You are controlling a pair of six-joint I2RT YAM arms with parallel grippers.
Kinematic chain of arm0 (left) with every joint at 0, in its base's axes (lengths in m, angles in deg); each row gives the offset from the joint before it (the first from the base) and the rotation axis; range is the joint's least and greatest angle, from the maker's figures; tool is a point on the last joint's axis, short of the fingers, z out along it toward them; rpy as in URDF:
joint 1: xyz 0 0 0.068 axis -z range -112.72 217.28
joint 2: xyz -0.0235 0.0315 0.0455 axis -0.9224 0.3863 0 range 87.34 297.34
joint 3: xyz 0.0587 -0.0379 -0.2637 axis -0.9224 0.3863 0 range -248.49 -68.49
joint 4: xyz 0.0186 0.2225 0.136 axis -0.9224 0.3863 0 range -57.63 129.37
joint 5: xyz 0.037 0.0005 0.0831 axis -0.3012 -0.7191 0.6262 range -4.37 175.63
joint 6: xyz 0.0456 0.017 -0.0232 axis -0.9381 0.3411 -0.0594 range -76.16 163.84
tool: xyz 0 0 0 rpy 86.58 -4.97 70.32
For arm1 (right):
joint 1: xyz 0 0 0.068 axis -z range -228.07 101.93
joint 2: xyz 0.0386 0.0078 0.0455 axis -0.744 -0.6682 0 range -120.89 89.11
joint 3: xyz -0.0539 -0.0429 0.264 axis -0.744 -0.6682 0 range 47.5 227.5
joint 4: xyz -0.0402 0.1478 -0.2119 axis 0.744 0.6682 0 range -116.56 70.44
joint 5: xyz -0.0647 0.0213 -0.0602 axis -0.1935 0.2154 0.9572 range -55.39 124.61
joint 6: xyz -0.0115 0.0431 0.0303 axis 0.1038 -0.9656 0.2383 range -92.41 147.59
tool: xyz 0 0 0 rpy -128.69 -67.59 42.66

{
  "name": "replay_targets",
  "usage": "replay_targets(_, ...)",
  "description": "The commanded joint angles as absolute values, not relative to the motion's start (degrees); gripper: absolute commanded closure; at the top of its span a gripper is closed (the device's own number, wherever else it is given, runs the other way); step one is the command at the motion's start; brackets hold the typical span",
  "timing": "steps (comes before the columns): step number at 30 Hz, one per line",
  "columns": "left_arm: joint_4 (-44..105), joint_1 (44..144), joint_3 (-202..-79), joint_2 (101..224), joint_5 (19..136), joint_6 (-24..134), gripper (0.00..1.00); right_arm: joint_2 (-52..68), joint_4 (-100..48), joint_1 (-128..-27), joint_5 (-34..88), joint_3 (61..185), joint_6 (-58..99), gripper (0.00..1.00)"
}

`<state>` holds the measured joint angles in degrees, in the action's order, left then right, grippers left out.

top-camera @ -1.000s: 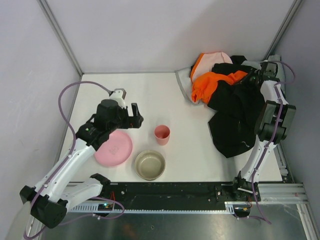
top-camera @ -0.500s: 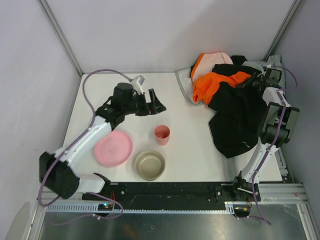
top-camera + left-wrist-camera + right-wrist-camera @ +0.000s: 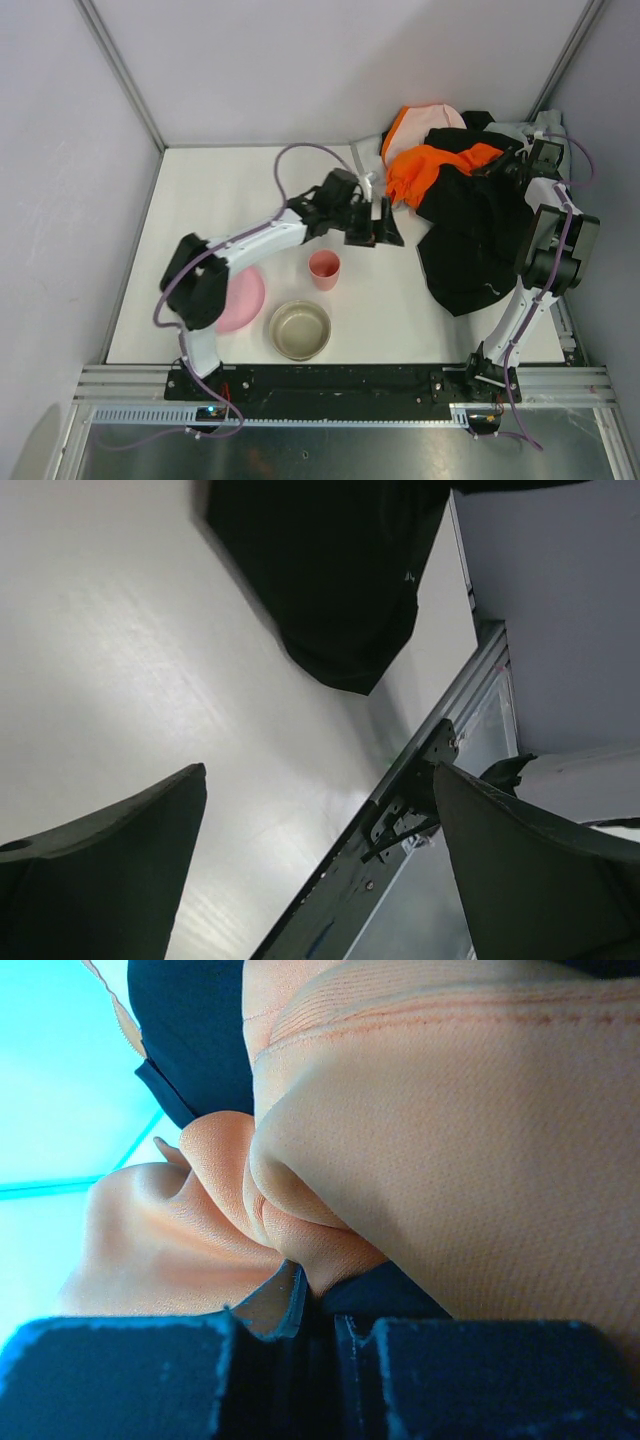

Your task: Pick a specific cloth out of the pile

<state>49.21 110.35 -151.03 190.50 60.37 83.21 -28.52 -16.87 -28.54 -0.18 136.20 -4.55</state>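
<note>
The right gripper seems pinched on the orange garment in the pile, so pulling could lift the wrong piece; the left gripper gapes wide.

White tabletop between pale lilac walls, aluminium rail in front.

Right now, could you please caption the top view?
Open left gripper hovers beside the pile; right gripper pinches it.
</note>
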Motion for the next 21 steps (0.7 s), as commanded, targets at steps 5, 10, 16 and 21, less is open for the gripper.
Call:
replay_targets(5,47.4,118.8,-163.4,207.2,56.0,87.9,0.00,-32.7,-3.7,-26.2,8.3,131.5,0.6,0.89)
replay_targets(10,47.0,122.5,-169.3,214.9,55.1,89.7,0.00,-32.7,-3.7,-26.1,7.9,131.5,0.8,0.89)
replay_targets(16,45.0,124.3,-171.1,219.1,55.2,91.7,0.00,-32.5,-4.3,-26.0,7.7,131.1,0.9,0.88)
replay_targets(21,42.2,124.9,-171.1,221.7,55.1,94.0,0.00,-32.3,-4.8,-26.2,7.2,130.6,0.9,0.88)
